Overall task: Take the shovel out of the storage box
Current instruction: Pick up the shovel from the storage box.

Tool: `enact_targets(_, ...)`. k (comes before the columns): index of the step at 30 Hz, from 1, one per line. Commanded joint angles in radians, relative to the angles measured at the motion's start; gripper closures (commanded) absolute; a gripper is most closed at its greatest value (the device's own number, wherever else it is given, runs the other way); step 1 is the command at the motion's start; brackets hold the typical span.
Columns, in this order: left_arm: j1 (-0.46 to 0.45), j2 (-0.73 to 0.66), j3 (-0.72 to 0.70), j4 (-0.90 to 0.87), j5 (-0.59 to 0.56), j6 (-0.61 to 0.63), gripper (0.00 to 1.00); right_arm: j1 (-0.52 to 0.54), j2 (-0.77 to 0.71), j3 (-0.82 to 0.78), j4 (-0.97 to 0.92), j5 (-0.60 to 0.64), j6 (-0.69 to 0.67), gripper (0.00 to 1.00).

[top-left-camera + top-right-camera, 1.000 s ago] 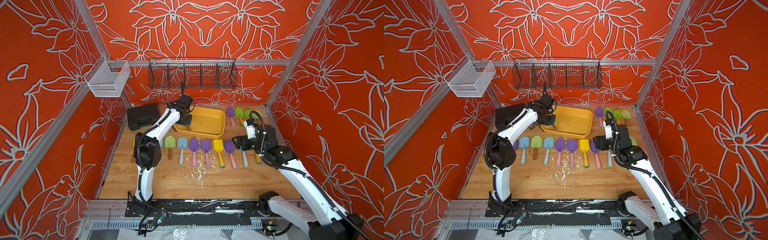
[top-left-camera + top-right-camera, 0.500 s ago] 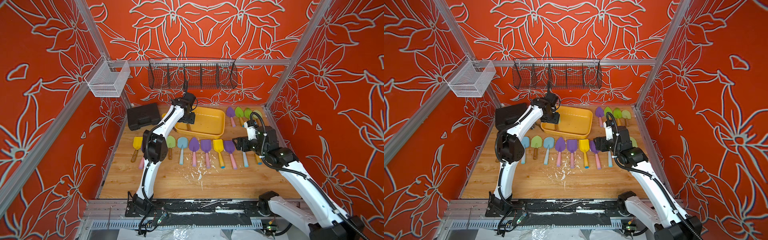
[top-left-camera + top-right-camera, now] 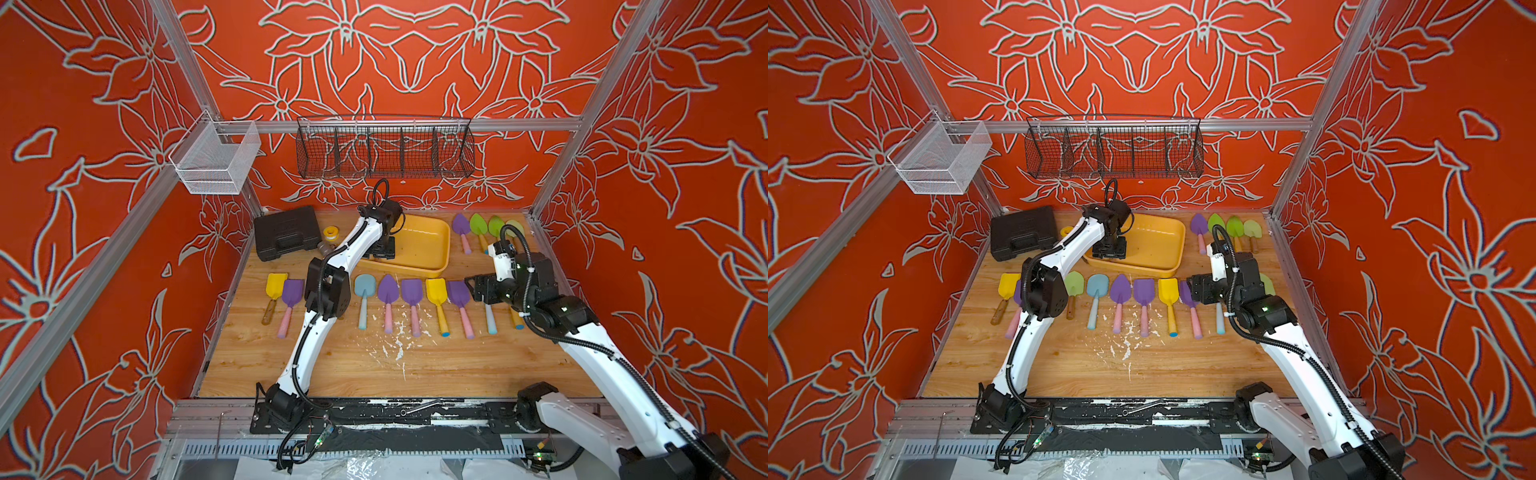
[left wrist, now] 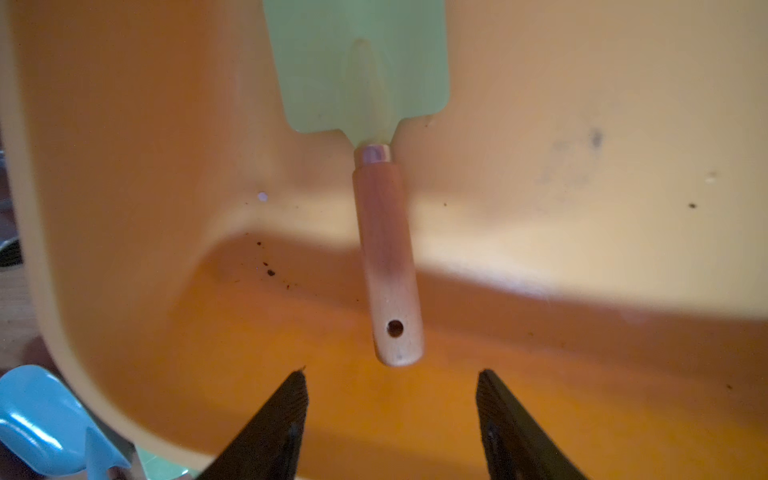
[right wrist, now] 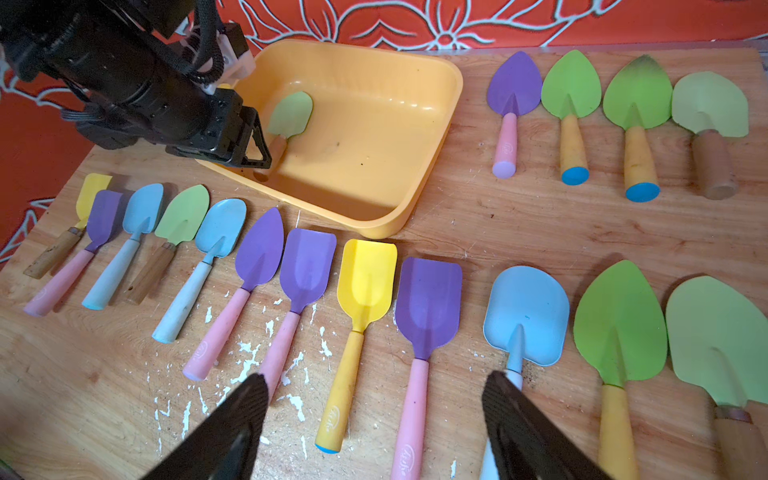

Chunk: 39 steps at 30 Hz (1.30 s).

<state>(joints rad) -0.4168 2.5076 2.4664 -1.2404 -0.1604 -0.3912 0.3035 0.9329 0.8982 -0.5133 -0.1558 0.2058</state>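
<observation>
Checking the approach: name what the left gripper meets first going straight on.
Probably the wooden handle of the green shovel, lying in the storage box just ahead of the left gripper; depth is unclear.

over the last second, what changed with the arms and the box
The left gripper opened and shifted further over the storage box, toward the green shovel lying inside, not yet gripped. The right gripper, open, the box and the rows of shovels stayed put.

Storage box [image 4: 124,166] floor bare either side of green shovel [image 4: 386,249] handle; nothing between left claw [image 4: 391,372] and handle end. Shovel row [image 5: 365,278] crowds bench [image 5: 540,232] beside rim.
</observation>
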Motion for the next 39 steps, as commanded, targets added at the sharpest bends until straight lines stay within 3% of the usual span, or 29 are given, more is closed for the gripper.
enact_targets(1, 0.005, 0.025, 0.012, -0.011, -0.044, -0.017, 0.35, 0.003, -0.021, -0.011, -0.017, -0.004, -0.012, 0.17)
enact_targets(7, 0.010, 0.075, 0.014, 0.020, -0.024, 0.000, 0.38, 0.003, -0.022, -0.011, -0.018, -0.004, -0.009, 0.17)
enact_targets(17, 0.021, 0.132, 0.016, 0.018, -0.021, 0.037, 0.51, 0.003, -0.025, -0.008, -0.020, 0.004, -0.006, 0.17)
enact_targets(21, 0.026, 0.136, 0.000, 0.028, -0.018, 0.051, 0.60, 0.003, -0.023, -0.006, -0.018, 0.007, -0.004, 0.17)
enact_targets(25, 0.030, 0.142, 0.008, 0.029, -0.015, 0.060, 0.78, 0.003, -0.020, -0.001, -0.022, 0.008, -0.003, 0.17)
enact_targets(34, 0.034, 0.042, 0.016, 0.073, 0.011, 0.096, 1.00, 0.003, -0.021, 0.007, -0.028, 0.018, 0.001, 0.17)
enact_targets(39, 0.033, -0.055, -0.015, 0.079, 0.058, 0.114, 1.00, 0.003, -0.030, 0.002, -0.027, 0.031, -0.005, 0.17)
